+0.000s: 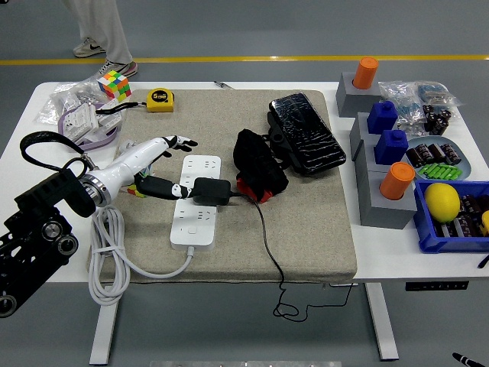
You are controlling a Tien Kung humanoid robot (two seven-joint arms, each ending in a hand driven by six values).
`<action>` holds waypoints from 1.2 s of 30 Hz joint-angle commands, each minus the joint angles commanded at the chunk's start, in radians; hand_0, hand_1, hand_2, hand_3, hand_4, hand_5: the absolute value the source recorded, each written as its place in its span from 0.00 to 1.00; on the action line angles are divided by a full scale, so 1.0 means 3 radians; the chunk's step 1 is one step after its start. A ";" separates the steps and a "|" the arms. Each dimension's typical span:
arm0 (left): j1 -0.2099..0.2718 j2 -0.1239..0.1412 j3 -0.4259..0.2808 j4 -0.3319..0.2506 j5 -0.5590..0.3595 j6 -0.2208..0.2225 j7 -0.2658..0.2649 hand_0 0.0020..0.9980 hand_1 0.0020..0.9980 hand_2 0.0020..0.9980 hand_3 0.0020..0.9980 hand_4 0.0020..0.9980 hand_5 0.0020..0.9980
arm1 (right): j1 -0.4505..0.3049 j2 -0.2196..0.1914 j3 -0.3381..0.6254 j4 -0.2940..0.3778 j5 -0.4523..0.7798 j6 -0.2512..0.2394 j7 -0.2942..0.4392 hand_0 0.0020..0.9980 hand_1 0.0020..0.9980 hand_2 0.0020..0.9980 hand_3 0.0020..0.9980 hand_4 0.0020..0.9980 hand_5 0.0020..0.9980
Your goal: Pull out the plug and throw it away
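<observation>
A white power strip (195, 206) lies on the beige mat (306, 245). A black plug adapter (210, 189) sits in it, and its thin black cable (267, 245) runs right and off the table's front edge. My left hand (164, 164) comes in from the left over the strip's left side. Its fingers (180, 143) are spread above the strip's far end, and its thumb (164, 187) points at the adapter's left end, close to or just touching it. The hand holds nothing.
The strip's thick white cord (107, 264) coils at the mat's left edge. A black pouch (256, 162) and a black wrapped pack (306, 134) lie right of the strip. A Rubik's cube (114, 85), a tape measure (160, 100), grey blocks (382, 202) and a blue bin (451, 229) stand around. A person's legs (99, 30) show at the far side.
</observation>
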 joint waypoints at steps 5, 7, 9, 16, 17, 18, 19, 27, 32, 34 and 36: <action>-0.0087 -0.0053 0.0110 0.0111 0.0059 0.0042 -0.0016 0.76 0.83 0.84 0.86 1.00 0.21 | -0.0001 0.0004 -0.0020 0.0000 0.0011 0.0001 0.0001 0.63 0.63 0.62 0.57 0.99 0.44; -0.0134 -0.0082 0.0169 0.0172 0.0087 0.0049 -0.0021 0.76 0.83 0.84 0.86 1.00 0.21 | -0.0001 0.0003 -0.0030 0.0000 0.0013 0.0001 0.0001 0.63 0.63 0.62 0.57 0.99 0.44; -0.0180 -0.0113 0.0216 0.0237 0.0102 0.0054 -0.0022 0.76 0.83 0.84 0.86 1.00 0.21 | -0.0002 0.0001 -0.0038 -0.0001 0.0016 0.0001 0.0001 0.63 0.63 0.62 0.57 0.99 0.44; -0.0334 -0.0222 0.0348 0.0458 0.0110 0.0045 0.0001 0.75 0.78 0.80 0.83 0.99 0.19 | 0.0001 -0.0003 -0.0039 -0.0003 0.0019 0.0001 0.0001 0.63 0.63 0.62 0.57 0.99 0.44; -0.0350 -0.0235 0.0366 0.0473 0.0106 0.0041 0.0008 0.74 0.77 0.78 0.82 0.98 0.17 | 0.0002 -0.0004 -0.0039 -0.0002 0.0021 0.0001 0.0001 0.63 0.63 0.62 0.57 0.99 0.44; -0.0359 -0.0245 0.0379 0.0483 0.0106 0.0035 0.0016 0.74 0.77 0.78 0.82 0.98 0.17 | 0.0001 -0.0004 -0.0038 -0.0001 0.0022 0.0000 0.0002 0.63 0.63 0.62 0.57 0.99 0.44; -0.0368 -0.0256 0.0392 0.0493 0.0111 0.0022 0.0029 0.74 0.77 0.78 0.82 0.98 0.17 | 0.0001 -0.0004 -0.0036 -0.0001 0.0021 -0.0001 0.0002 0.63 0.63 0.62 0.57 0.99 0.44; -0.0422 -0.0344 0.0474 0.0595 0.0118 0.0000 0.0048 0.71 0.75 0.77 0.81 0.96 0.15 | -0.0004 -0.0002 -0.0039 -0.0004 0.0021 0.0000 0.0002 0.63 0.63 0.62 0.57 0.99 0.44; -0.0468 -0.0366 0.0520 0.0671 0.0117 0.0001 0.0067 0.68 0.73 0.74 0.79 0.96 0.15 | -0.0003 -0.0005 -0.0043 -0.0004 0.0021 -0.0002 0.0003 0.63 0.63 0.62 0.57 0.99 0.44; -0.0480 -0.0375 0.0530 0.0702 0.0119 0.0002 0.0070 0.68 0.73 0.74 0.79 0.96 0.15 | -0.0002 -0.0004 -0.0039 -0.0004 0.0021 -0.0002 0.0004 0.63 0.63 0.62 0.57 0.99 0.44; -0.0491 -0.0379 0.0541 0.0729 0.0107 0.0007 0.0078 0.66 0.71 0.71 0.77 0.96 0.15 | -0.0003 -0.0004 -0.0041 -0.0004 0.0025 -0.0001 0.0003 0.63 0.63 0.62 0.57 0.99 0.44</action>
